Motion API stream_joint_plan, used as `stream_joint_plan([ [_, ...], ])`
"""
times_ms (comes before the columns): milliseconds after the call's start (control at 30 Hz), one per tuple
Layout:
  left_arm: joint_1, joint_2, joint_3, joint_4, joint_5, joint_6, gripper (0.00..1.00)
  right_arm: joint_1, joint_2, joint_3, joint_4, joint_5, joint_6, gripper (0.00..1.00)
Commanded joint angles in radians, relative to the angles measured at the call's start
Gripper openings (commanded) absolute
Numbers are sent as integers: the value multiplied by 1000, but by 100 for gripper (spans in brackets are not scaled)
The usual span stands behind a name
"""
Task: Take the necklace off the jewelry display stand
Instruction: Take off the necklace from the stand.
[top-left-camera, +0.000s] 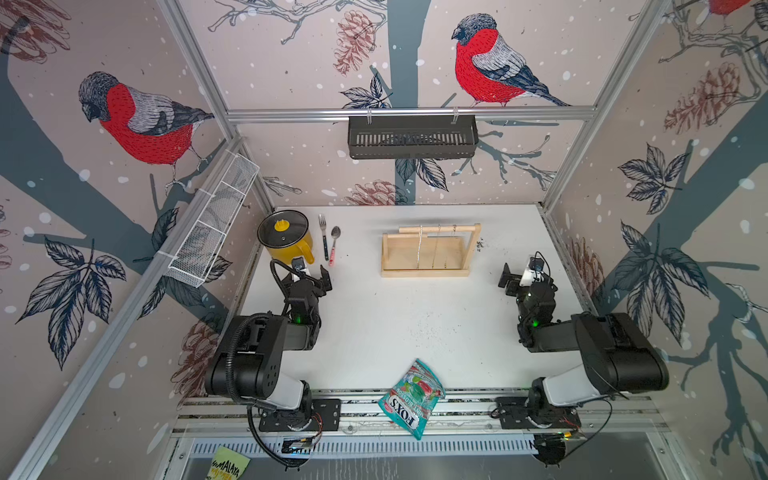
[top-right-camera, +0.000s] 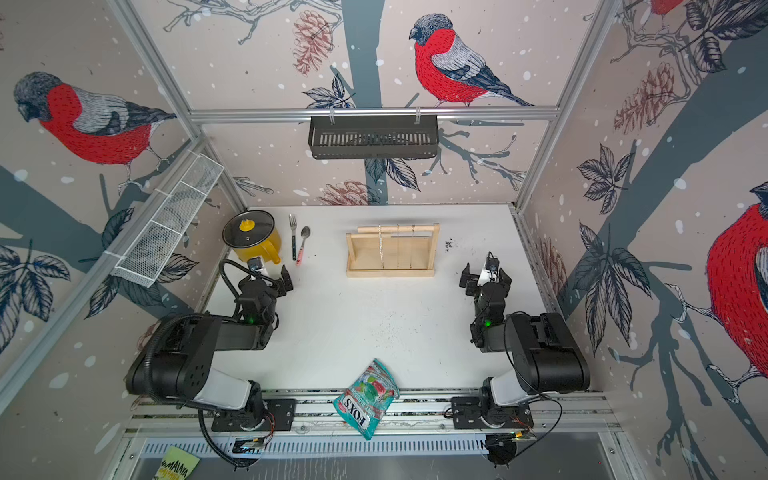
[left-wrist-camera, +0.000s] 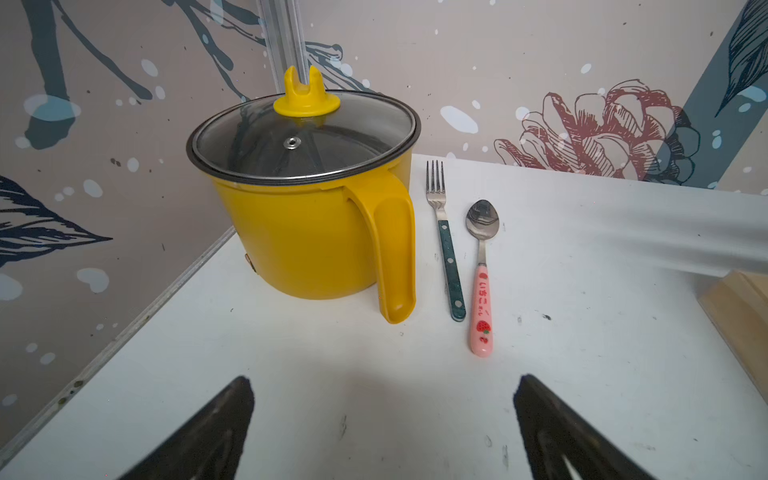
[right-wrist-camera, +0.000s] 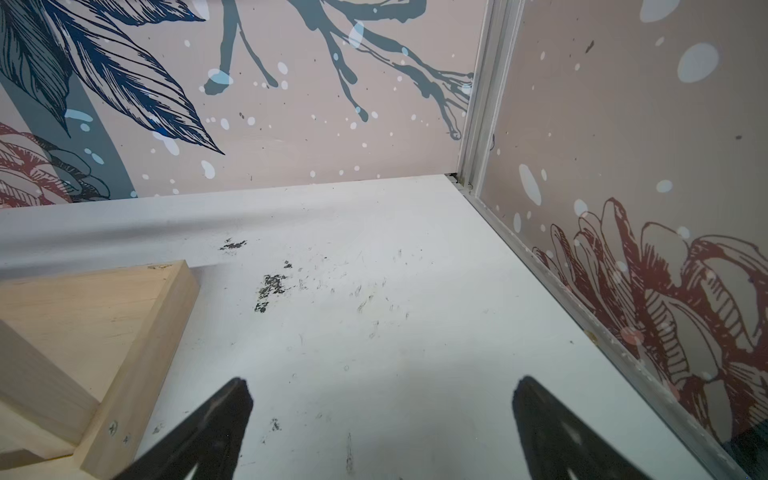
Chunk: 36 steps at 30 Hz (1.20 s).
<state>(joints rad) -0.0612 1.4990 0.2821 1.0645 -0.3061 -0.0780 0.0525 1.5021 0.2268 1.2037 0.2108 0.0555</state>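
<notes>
Far-middle desk (top-left-camera: 374, 324): light-wood jewelry display stand (top-left-camera: 424, 273), beaded silver necklace (top-left-camera: 419, 249) draped over its dowel (top-left-camera: 440, 228), which parallels the far edge | left gripper (left-wrist-camera: 384, 382), right gripper (right-wrist-camera: 382, 382) both spread, empty, flanking it; right marginally nearer.

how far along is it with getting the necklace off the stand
Done: nothing yet; the necklace hangs from the bar of the jewelry display stand. In hand: nothing; left end effector and right end effector are open and empty, apart from the stand. Left: reach, grip, lift it off.
</notes>
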Motion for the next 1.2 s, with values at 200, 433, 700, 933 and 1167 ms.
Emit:
stream_joint_plan([
  [200, 0, 0, 2, 40, 8, 8, 98, -40, 3, 12, -12, -64, 26, 99],
  [433, 1, -2, 2, 40, 10, 7, 98, -29, 1, 13, -12, -43, 21, 99],
  [700, 3, 0, 6, 35, 15, 7, 98, -34, 2, 13, -14, -55, 25, 99],
  [933, 2, -30, -13, 90, 35, 62, 94, -2, -36, -6, 32, 64, 19, 100],
  [1167, -8, -382, 89, -372, -22, -101, 92, -16, -469, 90, -426, 48, 221, 100],
])
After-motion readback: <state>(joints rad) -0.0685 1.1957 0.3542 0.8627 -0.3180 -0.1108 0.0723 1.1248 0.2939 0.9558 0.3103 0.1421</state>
